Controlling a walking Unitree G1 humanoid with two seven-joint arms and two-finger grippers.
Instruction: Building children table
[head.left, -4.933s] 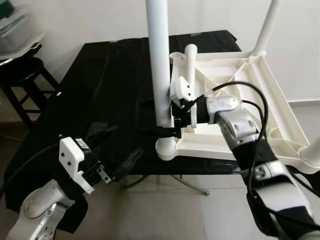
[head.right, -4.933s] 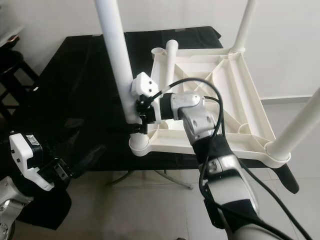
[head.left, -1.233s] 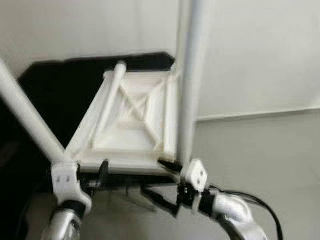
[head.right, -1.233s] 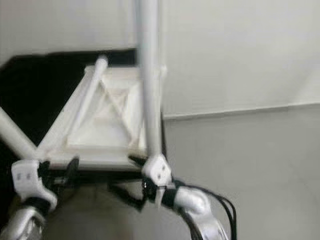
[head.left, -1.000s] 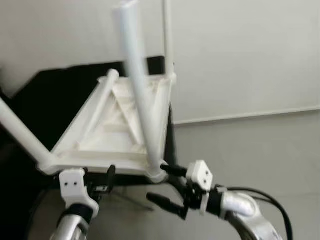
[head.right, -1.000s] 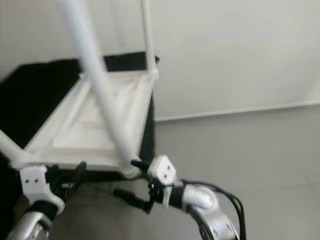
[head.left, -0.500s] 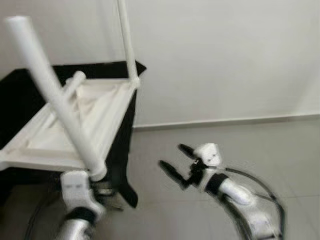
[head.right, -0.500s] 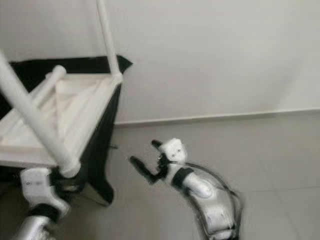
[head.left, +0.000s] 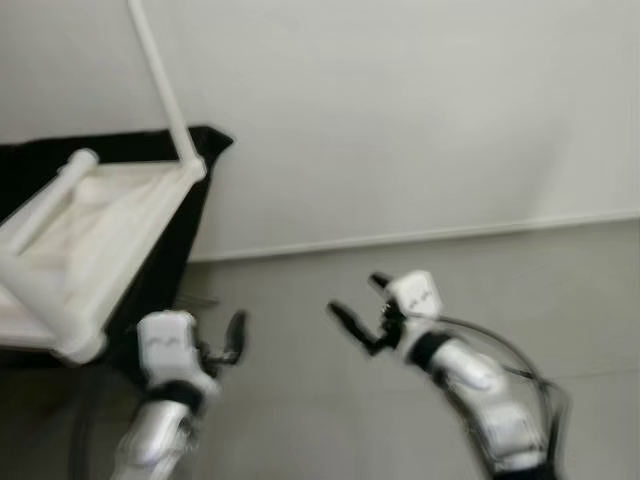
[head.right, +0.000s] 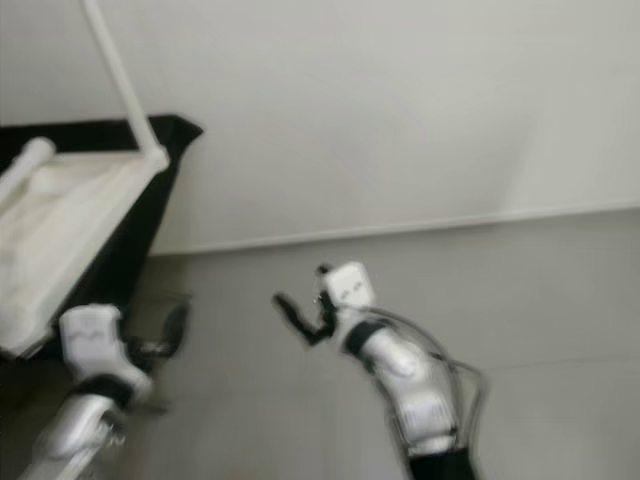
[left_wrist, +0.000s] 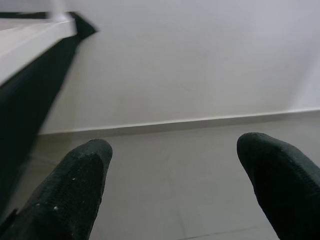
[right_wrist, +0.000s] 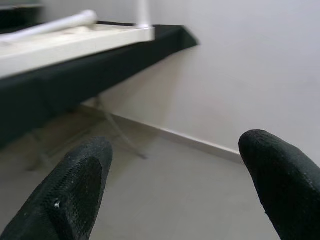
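The white children's table (head.left: 95, 225) is lying upside down on the black work table (head.left: 175, 270), with its legs pointing up. Both grippers are hanging over the grey floor (head.left: 560, 290) to the right of the black table. The left gripper (left_wrist: 170, 185) is spread open, holding nothing. The right gripper (right_wrist: 175, 185) is open and empty too.

The white plastic children's table (head.left: 95, 215) lies upside down on the black-draped surface (head.left: 165, 275) off to my left, its ribbed underside facing up. One thin leg (head.left: 160, 85) stands upright from the far corner nearest the wall, and a thicker leg (head.left: 35, 290) rises from the near corner by the surface's edge. Another leg (head.left: 50, 195) lies at a slant along the far-left side. All of it is blurred.
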